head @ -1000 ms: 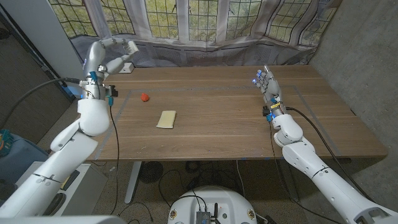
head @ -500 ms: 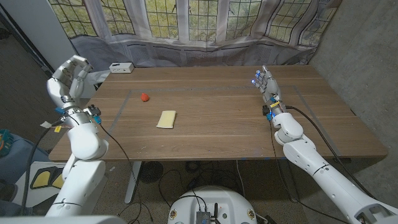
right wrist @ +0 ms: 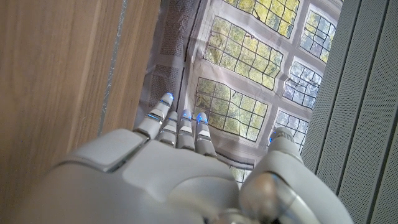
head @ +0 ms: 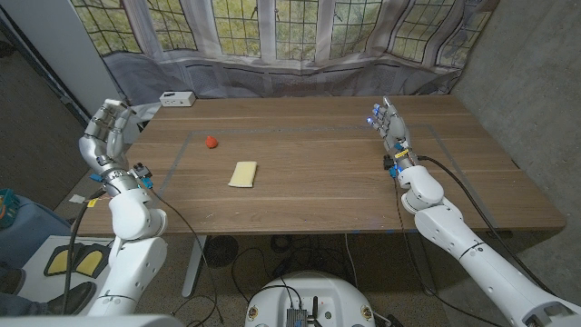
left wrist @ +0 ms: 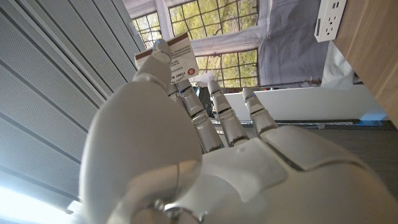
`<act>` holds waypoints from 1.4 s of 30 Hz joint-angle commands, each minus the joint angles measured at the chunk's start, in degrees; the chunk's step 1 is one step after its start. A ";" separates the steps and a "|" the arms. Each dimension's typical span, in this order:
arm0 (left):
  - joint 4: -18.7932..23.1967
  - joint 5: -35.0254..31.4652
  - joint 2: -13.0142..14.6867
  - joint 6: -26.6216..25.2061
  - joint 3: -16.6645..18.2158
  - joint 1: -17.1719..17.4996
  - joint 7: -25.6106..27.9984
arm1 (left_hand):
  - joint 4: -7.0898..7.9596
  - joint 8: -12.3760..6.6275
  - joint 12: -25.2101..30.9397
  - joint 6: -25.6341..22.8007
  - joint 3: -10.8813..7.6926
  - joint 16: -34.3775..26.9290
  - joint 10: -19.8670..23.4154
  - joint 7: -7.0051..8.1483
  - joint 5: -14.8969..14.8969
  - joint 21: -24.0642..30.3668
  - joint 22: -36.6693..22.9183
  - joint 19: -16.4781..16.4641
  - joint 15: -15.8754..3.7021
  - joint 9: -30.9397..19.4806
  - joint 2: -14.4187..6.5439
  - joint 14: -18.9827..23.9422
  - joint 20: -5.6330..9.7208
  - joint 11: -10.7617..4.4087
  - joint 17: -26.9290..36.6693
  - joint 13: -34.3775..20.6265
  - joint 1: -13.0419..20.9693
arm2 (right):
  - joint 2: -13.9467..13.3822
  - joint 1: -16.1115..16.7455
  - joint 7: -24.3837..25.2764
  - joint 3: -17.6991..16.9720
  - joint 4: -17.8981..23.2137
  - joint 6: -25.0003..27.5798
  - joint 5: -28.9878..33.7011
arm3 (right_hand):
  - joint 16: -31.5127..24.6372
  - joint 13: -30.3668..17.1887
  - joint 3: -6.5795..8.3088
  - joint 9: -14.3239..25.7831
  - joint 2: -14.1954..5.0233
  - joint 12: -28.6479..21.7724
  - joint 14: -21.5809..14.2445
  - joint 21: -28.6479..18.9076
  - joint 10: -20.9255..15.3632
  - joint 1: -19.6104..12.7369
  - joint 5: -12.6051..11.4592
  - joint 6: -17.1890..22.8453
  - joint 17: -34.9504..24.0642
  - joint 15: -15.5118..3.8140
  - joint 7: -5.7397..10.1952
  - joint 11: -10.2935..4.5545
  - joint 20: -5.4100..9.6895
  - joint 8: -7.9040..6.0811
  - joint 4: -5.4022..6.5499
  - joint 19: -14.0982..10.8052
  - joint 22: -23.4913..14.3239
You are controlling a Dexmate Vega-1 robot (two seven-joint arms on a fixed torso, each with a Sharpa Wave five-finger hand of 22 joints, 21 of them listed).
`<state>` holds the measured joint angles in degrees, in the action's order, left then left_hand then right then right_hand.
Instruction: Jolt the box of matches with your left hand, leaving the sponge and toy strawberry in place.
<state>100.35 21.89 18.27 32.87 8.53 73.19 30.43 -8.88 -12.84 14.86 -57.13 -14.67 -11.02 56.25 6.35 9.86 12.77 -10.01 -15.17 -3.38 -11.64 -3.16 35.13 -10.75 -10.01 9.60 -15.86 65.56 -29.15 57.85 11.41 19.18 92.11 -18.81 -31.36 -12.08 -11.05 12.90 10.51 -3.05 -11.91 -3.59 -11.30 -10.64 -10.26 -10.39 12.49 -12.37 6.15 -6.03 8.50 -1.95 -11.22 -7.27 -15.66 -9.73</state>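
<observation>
My left hand is raised off the table's left edge, fingers up. In the left wrist view a small box of matches, with a brown side and a white printed label, sits at the thumb tip of my left hand, pinched against the fingers. The red toy strawberry lies on the table's left part, and the yellow sponge is nearer the middle. My right hand stands on its edge at the right, fingers apart and holding nothing. It appears from behind as my right hand.
A white socket block sits at the far left corner of the wooden table, also seen as the socket block. A curtained window runs behind the table.
My left arm has swung from over the table's far left corner out past the left edge and come down a little. The sponge, the strawberry and my right hand stay where they were.
</observation>
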 commanded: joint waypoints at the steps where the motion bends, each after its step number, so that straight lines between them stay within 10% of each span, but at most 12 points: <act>1: -0.23 -10.17 6.01 1.51 -5.18 -4.69 -5.53 | 0.08 -0.27 0.28 -2.13 -0.48 0.06 3.74 1.24 0.30 -0.17 -0.10 -0.13 -6.60 -0.06 -0.83 0.50 -0.13 -2.63 0.13 -2.44 -0.71 | -0.43 2.94 1.43 -1.12 1.96 -1.02 0.01 | -0.16 -0.32 -0.15 0.19 -0.44 0.04 -0.38 -0.01 -0.54 -0.12 -0.19 0.61 -0.13 0.11 0.09 0.19 -0.16 -0.05 0.10 -0.51 -0.22; 16: 3.10 -39.94 12.89 -6.29 -15.53 -15.28 -5.15 | -0.15 -0.31 0.10 -2.47 -0.20 0.26 4.12 2.02 0.32 -1.05 -0.08 1.17 -6.92 -0.14 -0.32 -0.11 0.08 -2.75 0.19 -2.73 -0.37 | -0.60 4.20 1.97 -2.01 2.81 -1.78 0.17 | -0.13 -0.32 -0.14 0.19 -0.46 0.11 -0.40 0.00 -0.47 -0.13 -0.19 0.58 -0.13 0.12 0.07 0.15 -0.06 -0.01 0.09 -0.53 -0.22; 25: 13.42 -60.49 23.92 -29.24 -28.01 -25.89 -24.95 | -0.10 -0.29 -0.02 -2.78 0.23 0.62 4.69 2.01 0.42 -2.36 -0.01 4.59 -7.09 -0.21 0.12 -1.34 0.00 -2.69 0.13 -2.85 -0.20 | -0.73 4.02 2.82 -1.94 2.92 -1.36 1.49 | -0.08 -0.32 -0.14 0.19 -0.42 0.11 -0.35 0.00 -0.50 -0.15 -0.19 0.55 -0.12 0.11 0.04 0.18 -0.07 0.01 0.06 -0.55 -0.22; 35: 13.81 -71.54 27.05 -34.78 -40.30 -34.25 -37.85 | 0.12 -0.17 -0.23 -2.71 0.39 0.69 4.59 1.77 0.47 -2.52 0.01 5.81 -6.95 -0.25 -0.02 -2.06 0.02 -2.65 0.13 -2.93 -0.32 | -0.77 4.16 2.89 -2.16 2.94 -1.13 1.28 | -0.06 -0.32 -0.14 0.19 -0.39 0.12 -0.37 0.00 -0.54 -0.16 -0.18 0.51 -0.11 0.16 -0.03 0.13 -0.07 0.03 0.04 -0.58 -0.22; 42: 13.14 -72.47 27.86 -34.84 -42.88 -36.04 -40.90 | 0.28 -0.11 -0.32 -2.68 0.49 0.67 4.49 1.54 0.48 -2.59 0.03 6.61 -6.88 -0.27 -0.20 -2.47 -0.23 -2.62 0.16 -3.11 -0.44 | -0.76 4.09 2.92 -2.12 2.93 -0.94 1.30 | -0.05 -0.33 -0.14 0.19 -0.38 0.14 -0.37 0.02 -0.52 -0.17 -0.18 0.54 -0.10 0.14 0.03 0.10 -0.06 0.02 0.02 -0.56 -0.22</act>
<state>112.96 -41.54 43.49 3.00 -27.09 42.41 -1.75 -8.70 -13.03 14.41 -58.15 -14.38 -10.35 57.94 6.78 9.97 10.15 -9.86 -8.91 -3.09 -11.59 -2.50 32.93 -10.64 -10.14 9.61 -17.38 64.92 -29.87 61.94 14.18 17.11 94.99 -20.19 -30.17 -12.08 -11.05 12.90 10.51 -3.19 -11.91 -3.57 -11.31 -10.64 -10.12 -10.40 12.49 -12.37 6.14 -6.04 8.50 -1.95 -11.22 -7.27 -15.66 -9.73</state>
